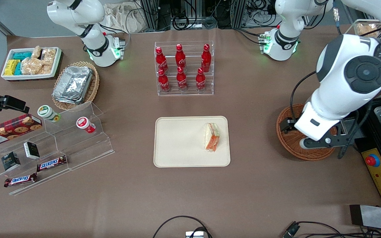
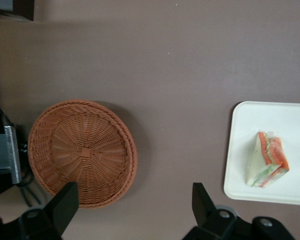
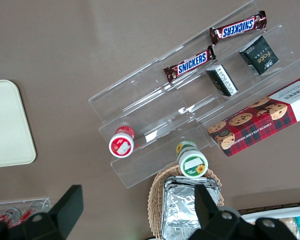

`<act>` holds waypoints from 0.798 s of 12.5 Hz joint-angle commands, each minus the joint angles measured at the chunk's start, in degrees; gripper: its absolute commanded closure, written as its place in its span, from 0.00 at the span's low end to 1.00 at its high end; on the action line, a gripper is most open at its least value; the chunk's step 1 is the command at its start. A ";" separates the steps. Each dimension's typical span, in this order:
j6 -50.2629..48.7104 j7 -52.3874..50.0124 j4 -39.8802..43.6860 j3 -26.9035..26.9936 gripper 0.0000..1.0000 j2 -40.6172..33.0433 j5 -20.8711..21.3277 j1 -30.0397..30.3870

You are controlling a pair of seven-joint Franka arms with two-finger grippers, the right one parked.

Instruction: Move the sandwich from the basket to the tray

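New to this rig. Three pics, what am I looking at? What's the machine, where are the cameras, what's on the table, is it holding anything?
Two white Franka robot arms stand at a brown table; only one works. One picture looks at the table from the front; the other two come from cameras on each arm's wrist. The working arm's gripper hovers over the round reddish-brown wicker basket, fingers open, holding nothing. The basket looks empty. The triangular white-bread sandwich with orange and green filling lies on the flat cream rectangular tray. Farther from the front camera stands a clear rack of red cola bottles. Toward the parked arm's end are clear acrylic steps with snacks, a tan basket of foil containers and a white snack bin.
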 commanded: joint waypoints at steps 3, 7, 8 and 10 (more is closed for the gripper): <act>-3.22 10.57 -5.80 6.32 0.00 -7.87 -1.87 -0.64; -5.07 18.75 -9.06 14.34 0.00 -13.41 -3.72 -4.60; -6.29 19.99 -9.06 15.21 0.00 -14.29 -3.72 -4.51; -7.18 21.49 -10.02 15.92 0.00 -16.66 -3.63 -4.51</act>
